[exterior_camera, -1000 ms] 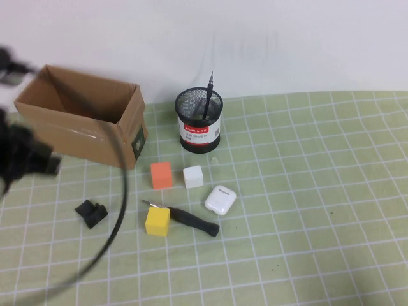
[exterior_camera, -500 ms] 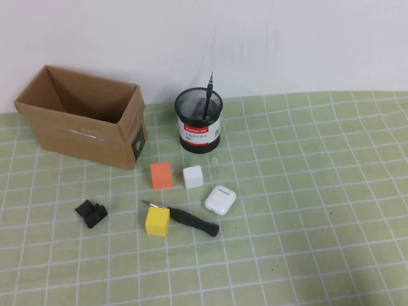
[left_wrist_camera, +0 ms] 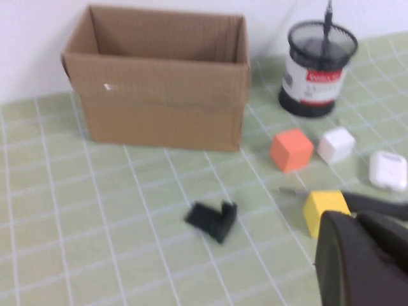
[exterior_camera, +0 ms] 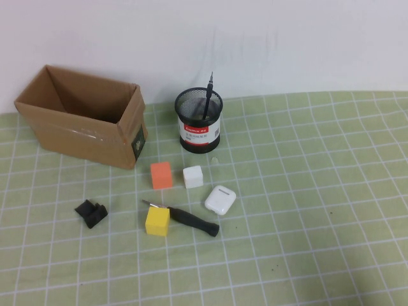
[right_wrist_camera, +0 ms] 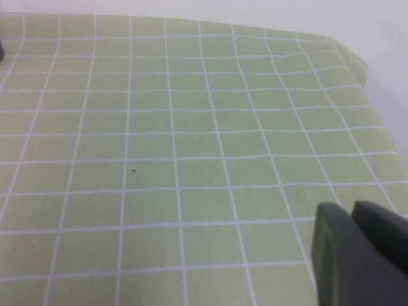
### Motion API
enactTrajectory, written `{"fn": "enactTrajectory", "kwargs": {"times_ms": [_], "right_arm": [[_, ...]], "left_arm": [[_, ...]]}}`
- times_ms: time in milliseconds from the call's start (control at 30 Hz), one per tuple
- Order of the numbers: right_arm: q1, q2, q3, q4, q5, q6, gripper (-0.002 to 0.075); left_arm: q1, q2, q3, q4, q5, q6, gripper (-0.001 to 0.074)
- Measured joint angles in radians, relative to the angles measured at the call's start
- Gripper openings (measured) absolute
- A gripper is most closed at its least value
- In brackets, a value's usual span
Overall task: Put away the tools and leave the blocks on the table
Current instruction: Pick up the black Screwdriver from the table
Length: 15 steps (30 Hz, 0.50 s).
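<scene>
A black-handled screwdriver (exterior_camera: 191, 220) lies on the green grid table (exterior_camera: 306, 191), its tip passing behind the yellow block (exterior_camera: 157, 221). The orange block (exterior_camera: 161, 174) and white block (exterior_camera: 193, 176) sit side by side farther back. A thin black precision driver (exterior_camera: 210, 95) stands in the black mesh holder (exterior_camera: 199, 124). Neither arm shows in the high view. My left gripper (left_wrist_camera: 356, 220) is shut and empty, hovering high above the table. My right gripper (right_wrist_camera: 352, 210) is shut over bare cloth.
An open cardboard box (exterior_camera: 86, 115) stands at the back left. A small black bracket (exterior_camera: 91, 213) lies left of the yellow block. A white earbud case (exterior_camera: 220, 199) rests right of the white block. The cloth's far right edge (right_wrist_camera: 354, 60) drops off.
One second ago the left arm and its cable filled the left side of the high view; it has since pulled out of that view. The objects have not moved.
</scene>
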Motion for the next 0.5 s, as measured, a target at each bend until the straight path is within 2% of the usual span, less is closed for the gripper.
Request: {"fn": "enactTrajectory", "kwargs": {"times_ms": [67,167,333,500], "right_arm": [[0.000,0.000,0.000,0.000,0.000,0.000,-0.0011],[0.000,0.000,0.000,0.000,0.000,0.000,-0.0011],[0.000,0.000,0.000,0.000,0.000,0.000,-0.0011],[0.000,0.000,0.000,0.000,0.000,0.000,-0.0011]], "left_arm": [[0.000,-0.001,0.014,0.022,-0.061,-0.007,-0.0002],[0.007,-0.032,0.084,0.075,-0.240,-0.026,-0.0003],[0.092,-0.152,0.294,0.191,-0.595,-0.138,-0.0003],[0.189,-0.271,0.444,0.211,-0.704,-0.234,-0.0003]]}}
